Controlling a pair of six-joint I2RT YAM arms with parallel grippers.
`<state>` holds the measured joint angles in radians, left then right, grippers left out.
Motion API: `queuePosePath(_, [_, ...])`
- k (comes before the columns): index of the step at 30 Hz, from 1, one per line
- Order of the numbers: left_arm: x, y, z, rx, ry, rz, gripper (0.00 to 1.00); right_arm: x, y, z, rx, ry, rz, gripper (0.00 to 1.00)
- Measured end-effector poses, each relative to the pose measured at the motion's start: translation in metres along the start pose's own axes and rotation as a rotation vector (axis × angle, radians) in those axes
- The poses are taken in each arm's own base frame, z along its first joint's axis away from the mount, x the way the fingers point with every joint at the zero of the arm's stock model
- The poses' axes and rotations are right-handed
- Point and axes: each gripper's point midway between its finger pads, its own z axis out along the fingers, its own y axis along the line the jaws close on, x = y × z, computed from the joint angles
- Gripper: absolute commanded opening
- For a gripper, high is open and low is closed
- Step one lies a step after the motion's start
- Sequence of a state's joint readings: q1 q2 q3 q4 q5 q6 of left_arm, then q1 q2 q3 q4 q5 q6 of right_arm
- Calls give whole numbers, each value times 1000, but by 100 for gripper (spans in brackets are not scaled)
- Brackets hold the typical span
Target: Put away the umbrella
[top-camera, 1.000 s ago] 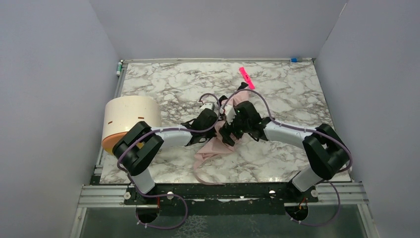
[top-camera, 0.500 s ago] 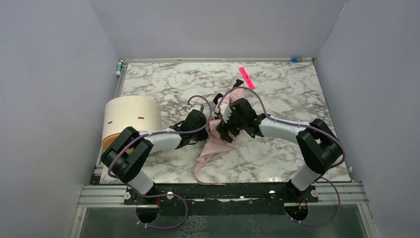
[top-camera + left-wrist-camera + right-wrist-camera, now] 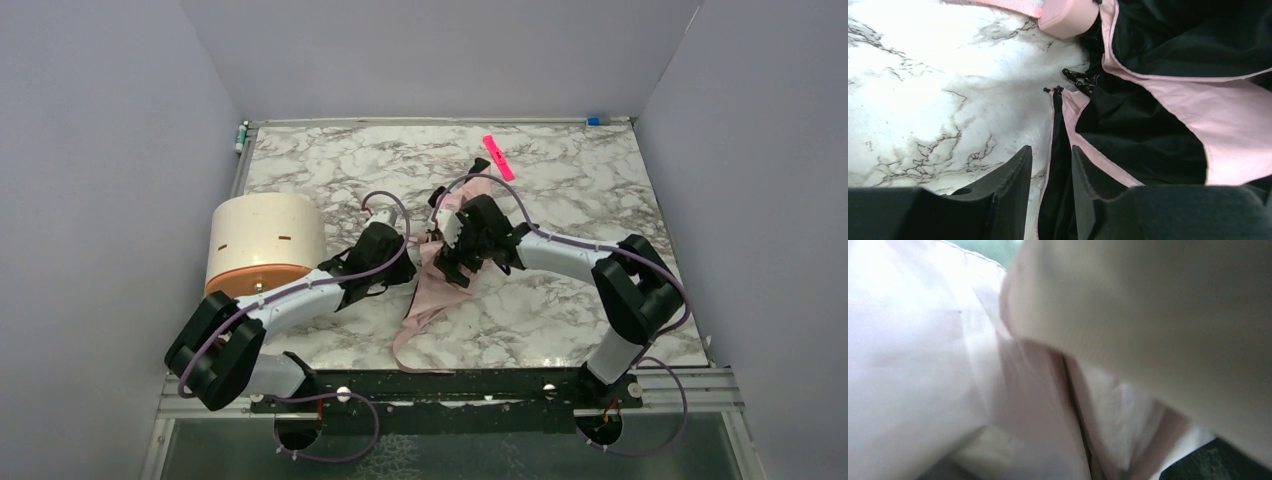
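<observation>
at the middle of the marble table [image 3: 600,200] we find the umbrella [image 3: 428,295], loose and rumpled; its pale pink cloth runs from a dark far end just beside the bright pink strip [image 3: 498,157] down to a thin loop close to the near edge; both arms reach inward and meet over its upper half; the left gripper [image 3: 1050,150] sits low at the cloth's left border, its fingers [image 3: 1013,190] a little apart, with a pink-trimmed black fold running up through the gap and a sliver of room on the left side; ahead of it we see the small pink handle [image 3: 1068,17] on bare marble and the strap [image 3: 1008,5] leading off left; the right gripper [image 3: 452,262] rests on the cloth from the other side; its own camera shows only blurred pink fabric, so we cannot tell how its claw stands; the cream cylinder [image 3: 262,240] lies by the left edge, orange end toward us, the left forearm passing just in front of it; open marble lies along the far side, and to the right, beyond the right arm.
</observation>
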<state>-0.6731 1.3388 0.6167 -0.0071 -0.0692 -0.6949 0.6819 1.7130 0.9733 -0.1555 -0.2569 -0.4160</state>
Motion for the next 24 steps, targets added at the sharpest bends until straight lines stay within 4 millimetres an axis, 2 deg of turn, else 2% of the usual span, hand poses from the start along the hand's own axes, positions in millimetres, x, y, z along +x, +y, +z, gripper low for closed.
queuePosePath(3, [-7, -2, -7, -3, -14, 7, 41, 1, 2, -1, -8, 15, -15, 98])
queuePosePath(5, [-10, -4, -10, -5, -19, 11, 41, 1, 2, -2, -13, 22, -22, 94])
queuePosePath(7, [-12, -4, -13, -8, -21, 19, 41, 2, 3, -3, -20, 29, -26, 86])
queuePosePath(13, [-12, -2, -18, -18, -14, 36, 41, 4, -5, -1, 15, 53, -32, 56])
queuePosePath(21, [-15, -5, -25, 3, -16, 38, 42, 3, -18, 0, 79, 68, -23, 36])
queuePosePath(24, [-9, -16, -29, 64, 20, 51, 47, 2, -20, -1, 93, 68, -9, 25])
